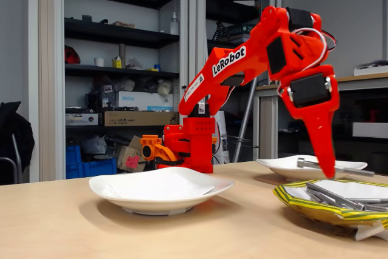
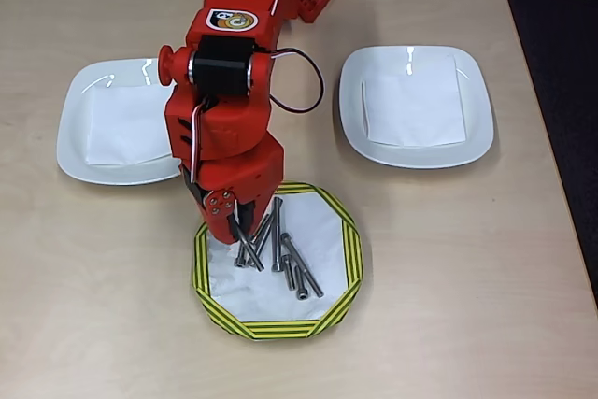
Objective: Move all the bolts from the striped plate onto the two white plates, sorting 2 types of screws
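The bolts (image 2: 277,248) lie in a loose heap on the striped plate (image 2: 338,231) at the near side of the table (image 2: 486,306) in the overhead view, some crossing or touching one another, so none lies quite free. They look like steel: stiff, smooth, heavy for their size, apt to roll or slide on the plate's paper centre. The pincer (image 2: 245,229) hangs right over the heap's left end, its tip among the shafts; it is shut, but whether it is holding one I cannot tell. A grip across the middle of a long shaft would likely balance best; near the head it may tip. Both white plates, left (image 2: 77,133) and right (image 2: 478,100), lie farther back, each carrying just a white sheet.
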Motion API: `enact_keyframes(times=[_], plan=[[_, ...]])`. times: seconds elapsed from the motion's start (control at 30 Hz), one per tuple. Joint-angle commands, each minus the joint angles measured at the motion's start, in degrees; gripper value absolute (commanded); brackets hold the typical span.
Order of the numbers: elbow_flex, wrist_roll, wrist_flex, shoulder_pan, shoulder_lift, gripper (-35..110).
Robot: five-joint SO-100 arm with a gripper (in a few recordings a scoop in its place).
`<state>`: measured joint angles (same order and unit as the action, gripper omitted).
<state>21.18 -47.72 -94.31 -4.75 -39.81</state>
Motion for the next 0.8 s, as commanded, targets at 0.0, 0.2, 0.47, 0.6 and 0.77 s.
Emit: enact_keyframes(times=[0.0,0.2,0.47,0.6,0.77], plan=[[5.4,-4.4,-4.0,-2.6,-9.8,0],[28.3,-7.3,-1.7,-9.1,-25.2,0],[51.3,-5.1,-0.4,-19.2,-41.2,0],[61.4,-1.2,4.0,-25.5,-45.8,0],[65.1,6.2,8.4,-32.0,-44.8,0]])
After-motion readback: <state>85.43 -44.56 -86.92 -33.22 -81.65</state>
